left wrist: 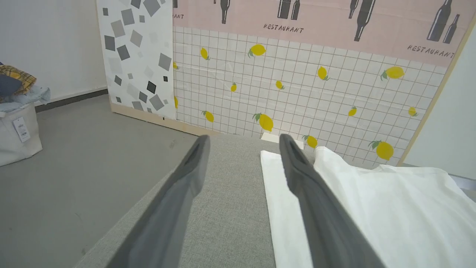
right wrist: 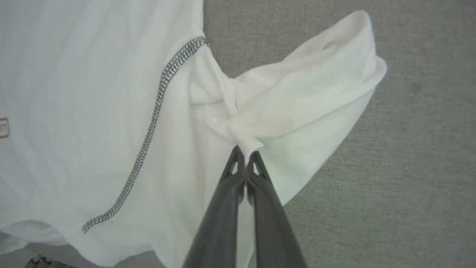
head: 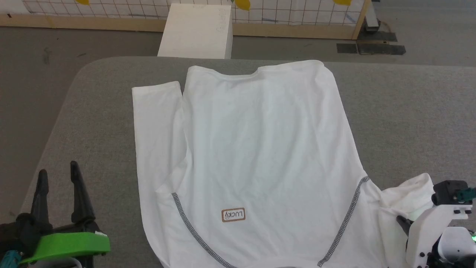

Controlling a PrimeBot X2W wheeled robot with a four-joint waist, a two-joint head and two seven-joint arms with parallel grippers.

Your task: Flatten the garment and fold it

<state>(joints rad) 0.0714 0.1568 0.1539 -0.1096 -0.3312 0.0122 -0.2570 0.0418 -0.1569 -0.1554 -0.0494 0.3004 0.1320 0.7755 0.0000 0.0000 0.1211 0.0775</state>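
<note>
The garment (head: 260, 141), a white T-shirt, lies spread on the grey table with its neckline at the near edge and its hem toward the far side. Grey zigzag seams (head: 346, 219) run near both shoulders, and a small brown-framed label patch (head: 233, 215) sits between them. One sleeve lies folded along the left side. The other sleeve (right wrist: 316, 93) is bunched at the near right, where my right gripper (right wrist: 246, 152) is shut on a pinch of its cloth. My left gripper (head: 58, 169) stands open over bare table left of the shirt (left wrist: 390, 208), with nothing between its fingers (left wrist: 193, 167).
The grey padded table (head: 409, 111) has rounded far corners. A rigid white box (head: 197, 31) stands on the floor just beyond it, before a tiled lemon-print panel (left wrist: 297, 93). A white bag of clothes (left wrist: 18, 126) sits on the floor far to the left.
</note>
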